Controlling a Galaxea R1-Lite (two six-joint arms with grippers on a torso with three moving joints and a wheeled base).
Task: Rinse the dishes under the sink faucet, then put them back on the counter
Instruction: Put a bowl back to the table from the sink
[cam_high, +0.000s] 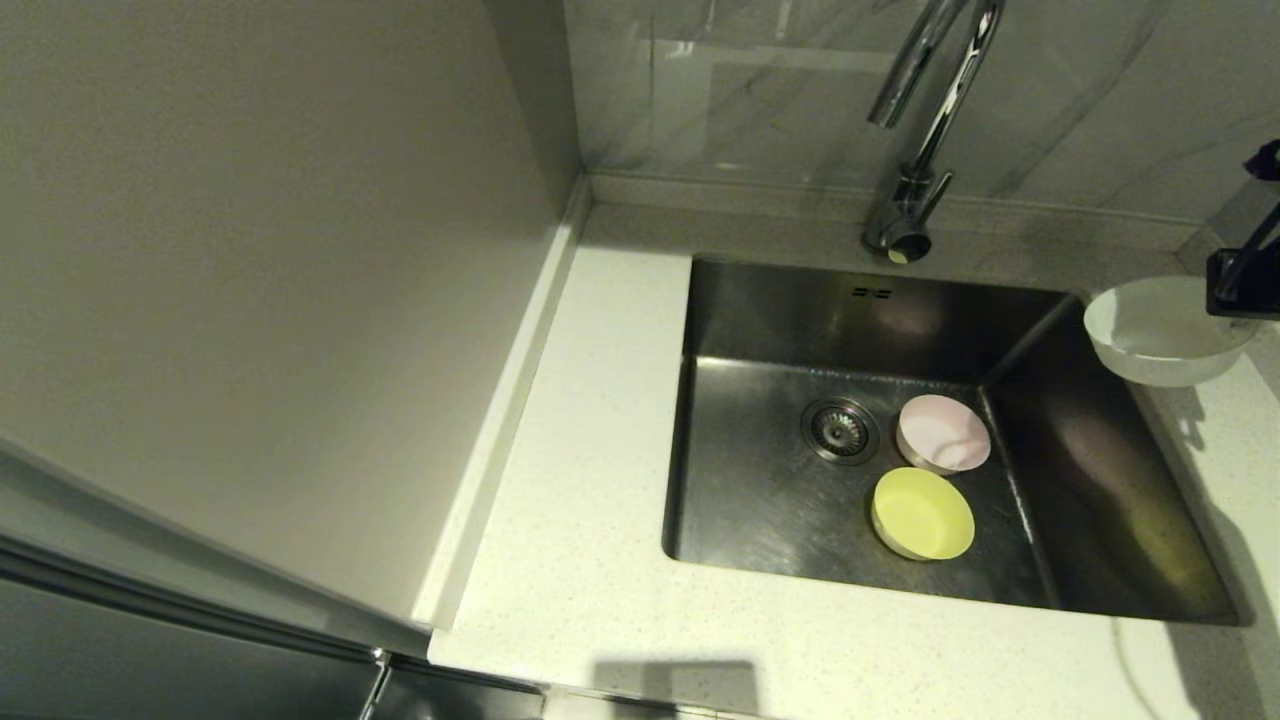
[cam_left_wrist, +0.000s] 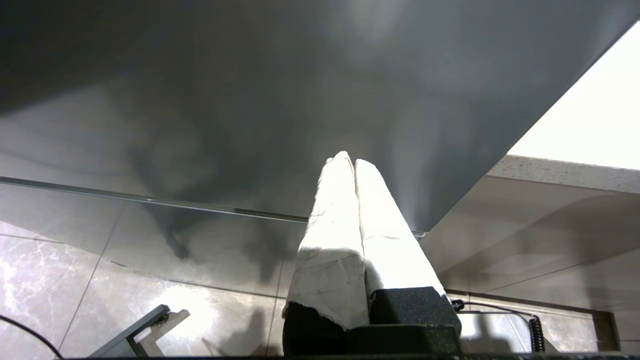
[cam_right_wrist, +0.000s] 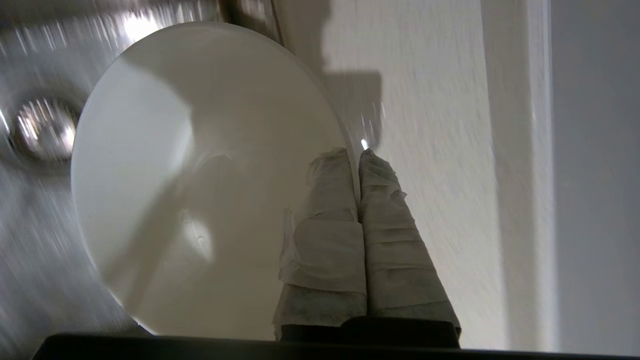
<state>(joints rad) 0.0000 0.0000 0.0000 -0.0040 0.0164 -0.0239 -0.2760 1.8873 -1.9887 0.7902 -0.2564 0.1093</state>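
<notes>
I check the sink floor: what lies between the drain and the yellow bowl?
Nothing: in the head view, bare steel runs from the drain to the yellow bowl. The pink bowl sits aside.

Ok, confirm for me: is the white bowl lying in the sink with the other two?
No, the right hand holds the white bowl over the counter edge.

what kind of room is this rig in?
Most likely a home-style kitchen. A stainless-steel sink is set into a speckled counter, with a chrome gooseneck faucet behind it and grey marble-look wall panels.
</notes>
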